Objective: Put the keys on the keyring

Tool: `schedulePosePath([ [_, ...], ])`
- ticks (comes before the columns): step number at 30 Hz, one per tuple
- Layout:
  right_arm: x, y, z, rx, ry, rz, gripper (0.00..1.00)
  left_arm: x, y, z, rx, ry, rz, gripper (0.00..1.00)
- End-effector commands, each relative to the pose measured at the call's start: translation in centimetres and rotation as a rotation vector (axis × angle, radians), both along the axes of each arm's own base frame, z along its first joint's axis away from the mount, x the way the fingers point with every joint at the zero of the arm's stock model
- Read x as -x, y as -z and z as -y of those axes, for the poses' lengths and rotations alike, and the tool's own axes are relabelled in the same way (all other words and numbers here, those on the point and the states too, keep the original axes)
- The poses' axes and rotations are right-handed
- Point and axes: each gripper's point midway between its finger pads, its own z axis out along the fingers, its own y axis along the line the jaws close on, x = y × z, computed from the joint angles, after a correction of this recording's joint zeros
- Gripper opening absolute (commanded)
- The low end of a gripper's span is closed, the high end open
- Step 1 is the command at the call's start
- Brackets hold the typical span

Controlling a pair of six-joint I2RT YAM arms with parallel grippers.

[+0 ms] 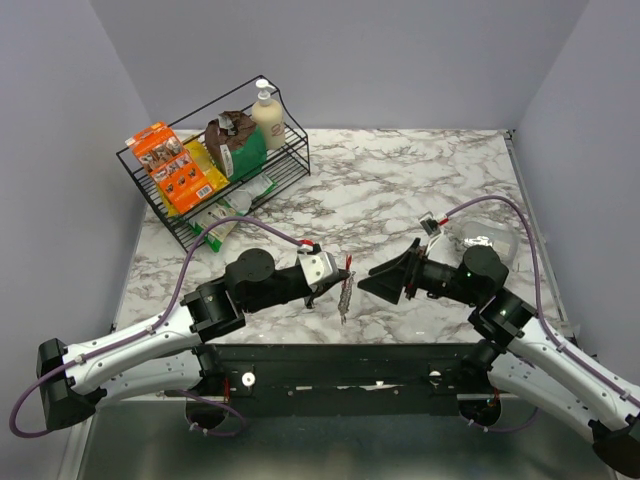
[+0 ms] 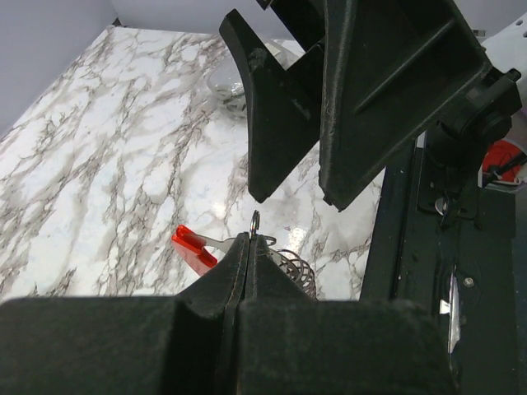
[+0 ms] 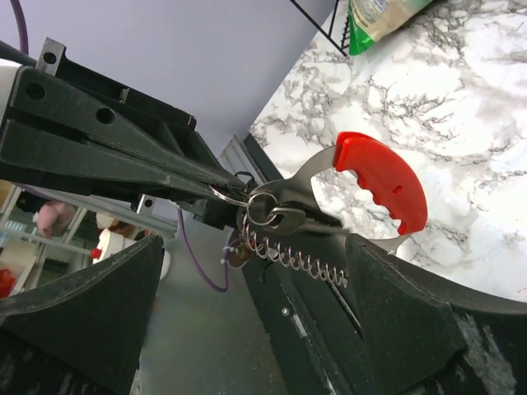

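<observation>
At centre frame, the left hand (image 1: 338, 274) pinches the keyring (image 3: 383, 185) by its small ring above the worktop (image 1: 400, 180), while the right hand (image 1: 385, 268) stands spread wide beside it.

Your left arm (image 1: 150, 335) reaches in low from the left, left gripper (image 1: 340, 272) pinched tight on the keyring (image 3: 383, 177). Your right arm (image 1: 540, 345) bends inward from the right, right gripper (image 1: 385, 272) spread wide, pointing at the left fingertips, just apart.
</observation>
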Motion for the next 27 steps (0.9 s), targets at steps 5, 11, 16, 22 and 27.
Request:
schedulePosePath([
  [5,-0.6,0.1,0.7,0.027,0.043,0.044,1.0,0.2,-1.4,-0.1,0.059,0.0,0.018,0.0],
  [11,-0.7,-0.1,1.0,0.028,0.066,0.06,1.0,0.0,-0.8,0.2,0.05,-0.001,0.027,0.0],
  [16,-0.9,-0.1,1.4,0.039,0.086,0.063,1.0,0.0,-0.5,0.6,0.045,0.011,0.013,0.0],
  [22,-1.0,0.3,1.6,0.05,0.101,0.055,1.0,0.0,0.2,0.4,0.049,0.001,0.002,0.0],
  [27,-1.2,0.0,1.9,0.054,0.119,0.066,1.0,0.1,0.2,0.2,0.058,-0.005,-0.018,0.0],
])
